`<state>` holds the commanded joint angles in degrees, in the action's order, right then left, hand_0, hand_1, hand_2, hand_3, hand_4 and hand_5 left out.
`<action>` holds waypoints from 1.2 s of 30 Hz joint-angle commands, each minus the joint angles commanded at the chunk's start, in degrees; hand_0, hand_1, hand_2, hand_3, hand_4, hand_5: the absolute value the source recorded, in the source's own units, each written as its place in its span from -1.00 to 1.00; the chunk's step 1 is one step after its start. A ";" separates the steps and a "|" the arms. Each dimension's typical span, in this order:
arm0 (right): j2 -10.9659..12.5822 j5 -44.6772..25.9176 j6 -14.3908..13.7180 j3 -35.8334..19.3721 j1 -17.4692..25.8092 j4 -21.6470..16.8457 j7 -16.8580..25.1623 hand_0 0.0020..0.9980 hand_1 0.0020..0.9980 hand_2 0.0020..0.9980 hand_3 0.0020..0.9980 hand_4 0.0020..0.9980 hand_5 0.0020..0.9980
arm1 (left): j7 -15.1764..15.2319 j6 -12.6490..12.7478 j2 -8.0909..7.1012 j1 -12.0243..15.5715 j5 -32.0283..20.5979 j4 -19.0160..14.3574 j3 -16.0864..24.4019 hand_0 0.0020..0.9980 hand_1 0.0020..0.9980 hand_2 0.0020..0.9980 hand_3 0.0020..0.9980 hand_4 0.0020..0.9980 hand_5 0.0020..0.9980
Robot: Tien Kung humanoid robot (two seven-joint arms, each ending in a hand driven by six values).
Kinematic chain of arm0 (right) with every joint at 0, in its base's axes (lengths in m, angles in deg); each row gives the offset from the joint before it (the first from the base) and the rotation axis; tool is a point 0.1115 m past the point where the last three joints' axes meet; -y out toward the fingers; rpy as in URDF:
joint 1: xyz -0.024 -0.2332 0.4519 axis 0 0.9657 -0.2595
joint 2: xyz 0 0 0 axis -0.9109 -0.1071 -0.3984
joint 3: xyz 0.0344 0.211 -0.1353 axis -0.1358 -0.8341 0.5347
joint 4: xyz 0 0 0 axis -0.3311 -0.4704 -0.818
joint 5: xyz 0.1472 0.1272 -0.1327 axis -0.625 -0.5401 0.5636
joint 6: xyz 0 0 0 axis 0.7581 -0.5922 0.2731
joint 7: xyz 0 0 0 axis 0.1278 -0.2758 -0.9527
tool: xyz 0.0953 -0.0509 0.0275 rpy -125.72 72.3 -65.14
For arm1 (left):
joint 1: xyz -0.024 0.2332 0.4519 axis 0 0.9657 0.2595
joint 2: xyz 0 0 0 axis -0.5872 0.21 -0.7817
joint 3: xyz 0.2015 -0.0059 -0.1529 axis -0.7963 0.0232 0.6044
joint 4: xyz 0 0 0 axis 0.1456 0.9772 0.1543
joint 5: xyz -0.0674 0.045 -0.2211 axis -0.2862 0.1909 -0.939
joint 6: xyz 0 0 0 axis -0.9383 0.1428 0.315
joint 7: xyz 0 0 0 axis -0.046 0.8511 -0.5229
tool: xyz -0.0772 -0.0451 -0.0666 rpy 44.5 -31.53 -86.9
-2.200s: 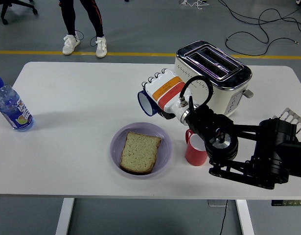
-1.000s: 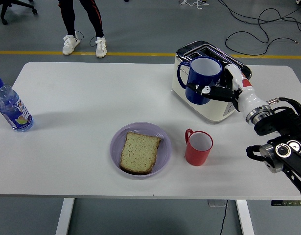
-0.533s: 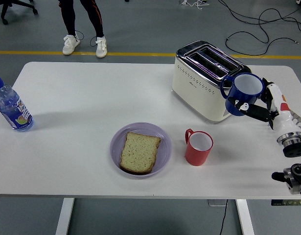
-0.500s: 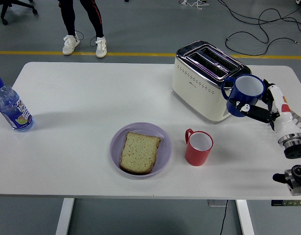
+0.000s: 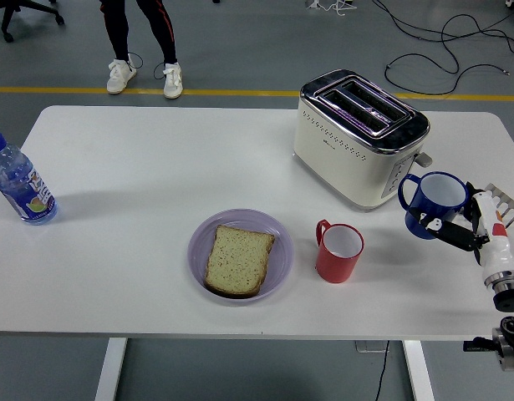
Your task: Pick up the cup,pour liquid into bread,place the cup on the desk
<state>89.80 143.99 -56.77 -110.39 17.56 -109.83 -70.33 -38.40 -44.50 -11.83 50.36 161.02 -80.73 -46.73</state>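
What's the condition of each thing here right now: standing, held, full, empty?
Blue cup: upright, held by the right hand, right of the toaster.
Red cup: upright on the table, looks empty.
Bread slice: flat in the purple plate.
Toaster: slots look empty.
Water bottle: upright, capped.

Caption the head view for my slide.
Right hand holds upright blue ceramic cup beside cream toaster, right of red mug.

White table (image 5: 139,192): toaster (image 5: 359,138), purple plate (image 5: 277,251), red mug (image 5: 338,251), bottle (image 5: 18,180).
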 joint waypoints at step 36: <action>-6.54 -2.57 -1.28 0.51 0.41 15.70 13.08 0.05 -0.07 0.13 0.14 0.12 -1.00 | 0.14 0.05 0.21 -0.68 -0.99 0.00 -0.81 0.31 0.38 0.42 0.19 -0.38 0.81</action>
<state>83.26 141.41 -58.05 -109.88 17.97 -94.13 -57.26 -38.25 -44.45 -11.62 49.68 160.03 -80.73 -47.54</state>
